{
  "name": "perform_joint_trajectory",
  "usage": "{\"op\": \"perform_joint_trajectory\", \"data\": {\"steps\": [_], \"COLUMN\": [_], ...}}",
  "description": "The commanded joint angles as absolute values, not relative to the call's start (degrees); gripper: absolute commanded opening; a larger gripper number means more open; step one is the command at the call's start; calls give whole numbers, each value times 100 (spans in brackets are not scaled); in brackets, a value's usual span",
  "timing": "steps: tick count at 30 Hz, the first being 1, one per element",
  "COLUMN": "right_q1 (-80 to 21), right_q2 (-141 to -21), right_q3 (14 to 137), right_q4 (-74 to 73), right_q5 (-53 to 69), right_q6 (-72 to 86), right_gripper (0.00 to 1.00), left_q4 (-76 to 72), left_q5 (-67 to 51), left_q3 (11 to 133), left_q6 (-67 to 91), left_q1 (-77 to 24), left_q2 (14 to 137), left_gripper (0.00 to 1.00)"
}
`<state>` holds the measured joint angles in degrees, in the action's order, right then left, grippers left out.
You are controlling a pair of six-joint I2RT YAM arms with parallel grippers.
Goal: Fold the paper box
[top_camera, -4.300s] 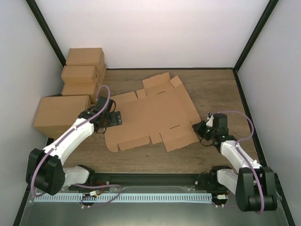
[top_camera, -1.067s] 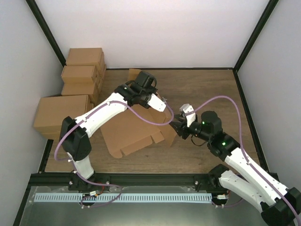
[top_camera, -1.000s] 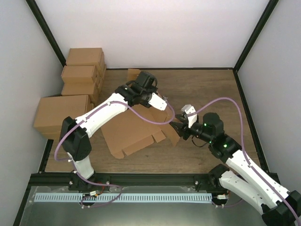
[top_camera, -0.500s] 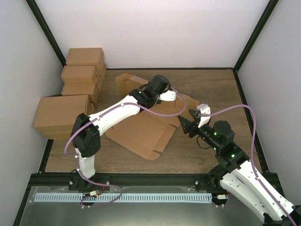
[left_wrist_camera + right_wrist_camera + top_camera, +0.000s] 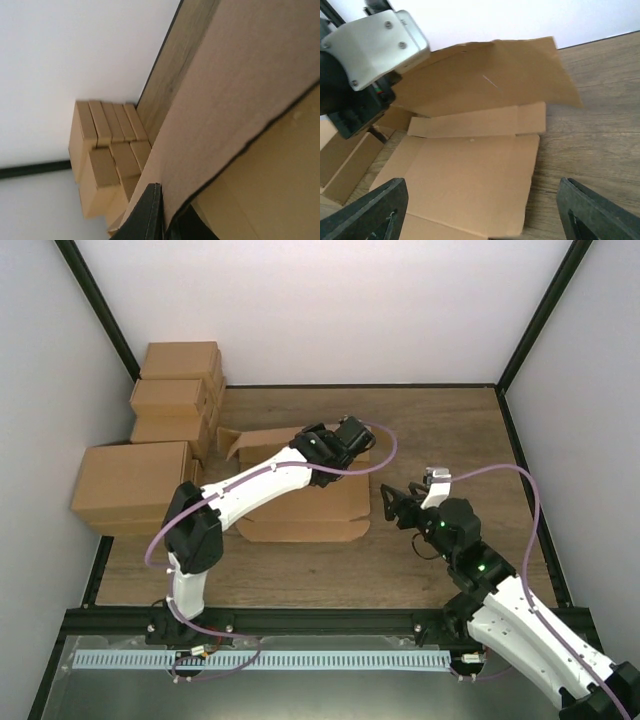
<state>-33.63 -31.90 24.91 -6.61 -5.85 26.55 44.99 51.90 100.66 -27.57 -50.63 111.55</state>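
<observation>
Brown paper box (image 5: 320, 508), lengthwise left-right.

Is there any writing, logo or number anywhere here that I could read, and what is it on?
None can be read.
The paper box is plain brown cardboard with no print.
The stacked cartons show no labels.
The robot arms show no legible markings.

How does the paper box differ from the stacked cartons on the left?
The paper box lies opened out, one panel held up by the left hand; the stacked cartons are closed and fully formed. The paper box is a thin creased sheet; the stacked cartons are bulky blocks piled together. Both are plain brown cardboard.
</observation>
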Motion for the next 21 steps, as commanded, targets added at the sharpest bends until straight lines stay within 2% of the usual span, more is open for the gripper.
{"op": "perform_joint_trajectory", "data": {"steps": [1, 5, 9, 16, 21], "right_q1": [-3419, -3419, -3343, -1840, -1648], "right_q2": [-3410, -3920, -4713, -5125, -5301], "right_q3": [2562, 2804, 3107, 3169, 3334], "right_q4": [-340, -515, -728, -366, -351], "right_q5": [-880, -500, -396, 1122, 1295], "right_q6": [2820, 2651, 2691, 2800, 2649], "right_gripper": [85, 90, 91, 91, 92], "left_q4": [5831, 6553, 6235, 5896, 6000], "left_q5": [5786, 6012, 6044, 5832, 6203], "left_q3": [10206, 10008, 9357, 8964, 9164], "left_q6": [-649, 304, 265, 165, -197], "left_q1": [-5294, -5591, -5728, -5722, -5739], "left_q2": [11325, 11397, 11176, 10950, 10841], "left_gripper": [4, 4, 4, 6, 6]}}
